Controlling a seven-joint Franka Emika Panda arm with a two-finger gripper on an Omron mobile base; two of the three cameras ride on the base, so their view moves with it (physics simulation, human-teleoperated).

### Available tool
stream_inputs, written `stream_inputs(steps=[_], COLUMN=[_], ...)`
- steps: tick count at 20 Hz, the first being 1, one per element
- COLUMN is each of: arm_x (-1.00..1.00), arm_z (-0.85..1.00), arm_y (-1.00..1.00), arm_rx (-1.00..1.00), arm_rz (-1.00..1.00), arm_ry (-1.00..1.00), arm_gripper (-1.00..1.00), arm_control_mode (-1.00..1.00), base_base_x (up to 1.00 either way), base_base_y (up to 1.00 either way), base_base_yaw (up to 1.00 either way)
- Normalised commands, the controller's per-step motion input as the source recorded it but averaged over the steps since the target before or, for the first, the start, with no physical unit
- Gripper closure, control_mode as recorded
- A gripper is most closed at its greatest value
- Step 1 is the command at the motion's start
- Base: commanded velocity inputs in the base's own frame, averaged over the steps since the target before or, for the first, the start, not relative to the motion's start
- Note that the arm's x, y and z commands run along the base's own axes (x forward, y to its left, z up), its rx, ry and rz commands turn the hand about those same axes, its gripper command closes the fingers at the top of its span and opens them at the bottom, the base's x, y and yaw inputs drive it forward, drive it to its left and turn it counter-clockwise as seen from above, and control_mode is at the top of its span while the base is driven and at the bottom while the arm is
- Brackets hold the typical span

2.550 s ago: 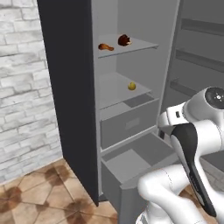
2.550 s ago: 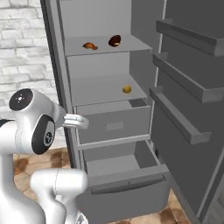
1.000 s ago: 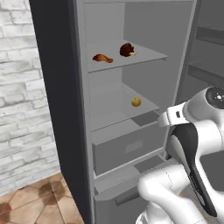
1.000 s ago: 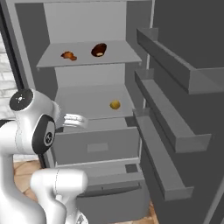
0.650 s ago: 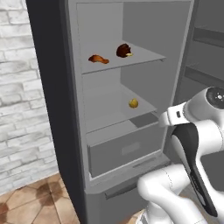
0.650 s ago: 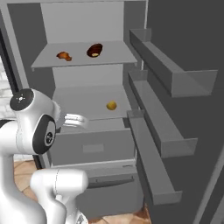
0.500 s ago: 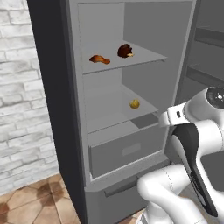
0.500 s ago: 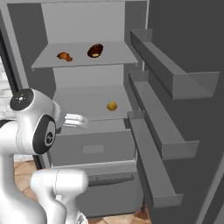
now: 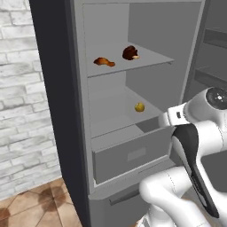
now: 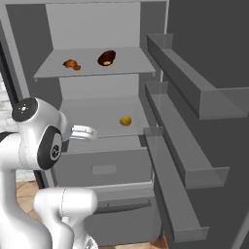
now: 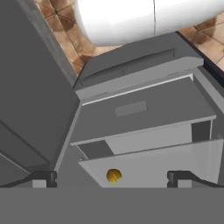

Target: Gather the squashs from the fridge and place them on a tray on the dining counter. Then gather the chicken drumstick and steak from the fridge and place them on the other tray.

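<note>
Standing open, the fridge [image 9: 57, 88] shows its light grey shelves, with its door swung out on the right in the right base view. On the upper shelf [image 10: 124, 61] the chicken drumstick [image 9: 103, 61] lies to the left and the steak [image 9: 130, 53] just beside it to the right, the 2 near each other but apart. On the shelf below sits 1 small round yellow squash [image 9: 139, 107], alone toward the right side. Under that shelf a drawer [image 9: 133, 155] stands partly pulled out, and a lower drawer [image 10: 116, 214] sits beneath it. The door carries 3 grey bins [image 10: 182, 80] stacked one above another. In the hand view the hand [image 11: 113, 177] is released, its 2 dark fingertips [image 11: 43, 177] set wide apart with nothing between them, looking toward the drawers with the squash low in view between the tips. Brown tiled floor [image 9: 31, 204] and a white brick wall [image 9: 22, 111] lie left of the fridge.
</note>
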Motion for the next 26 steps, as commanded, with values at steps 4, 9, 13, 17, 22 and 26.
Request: stream_inputs(steps=[4,9,13,17,22,26], arm_x=[0.52,0.56,0.66,0.65,0.58,0.64], arm_z=[0.00,-0.09,-0.13,-0.12,-0.12,-0.19], arm_y=[0.06,0.01,0.06,0.00,-0.03,-0.14], arm_rx=[0.04,0.04,0.02,0.00,0.00,0.00], arm_rz=[0.00,0.04,0.02,0.00,0.00,0.00], arm_ry=[-0.05,-0.08,-0.07,-0.01,0.04,0.17], arm_gripper=[-1.00,-1.00,-1.00,-1.00,-1.00,-1.00], arm_control_mode=[-1.00,-1.00,-1.00,-1.00,-1.00,-1.00], base_base_x=[0.00,0.00,0.00,0.00,0.00,0.00], base_base_y=[0.00,0.00,0.00,0.00,0.00,0.00], base_base_yaw=[0.00,0.00,0.00,0.00,0.00,0.00])
